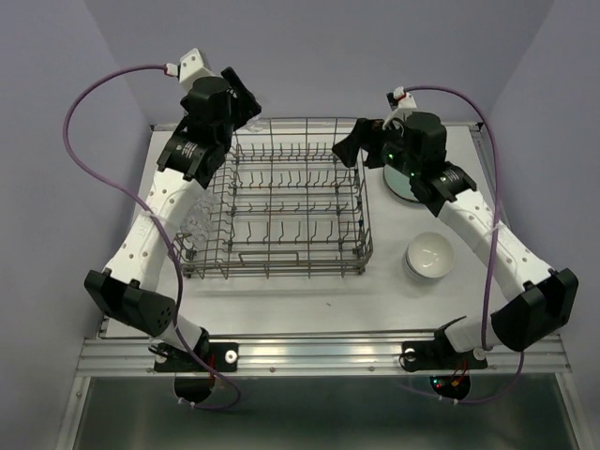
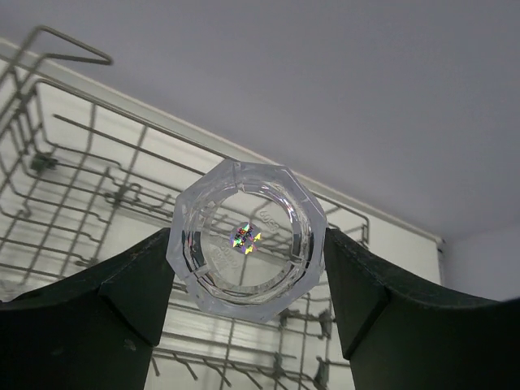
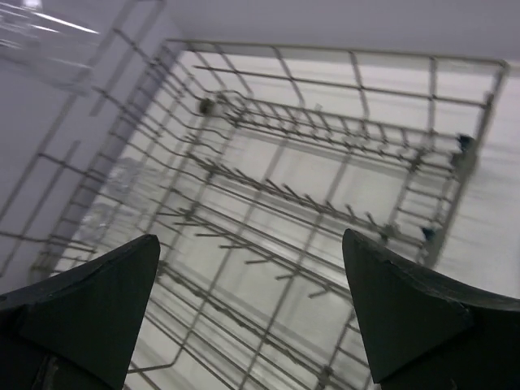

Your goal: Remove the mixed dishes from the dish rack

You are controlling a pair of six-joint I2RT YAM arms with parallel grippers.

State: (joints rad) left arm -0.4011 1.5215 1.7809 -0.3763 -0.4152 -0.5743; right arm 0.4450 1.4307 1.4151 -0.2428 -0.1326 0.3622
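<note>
The dish rack is a grey wire basket in the middle of the table, and clear glasses show inside it. My left gripper hovers over the rack's far left corner. In the left wrist view it is shut on a clear drinking glass, seen bottom-on above the rack wires. My right gripper is open and empty at the rack's far right corner. In its own view the open gripper looks down into the rack. Stacked white bowls sit right of the rack.
A pale green plate lies partly under my right arm, behind the bowls. Clear glasses stand in the left side of the rack, under my left arm. A blurred clear glass shows at the top left of the right wrist view.
</note>
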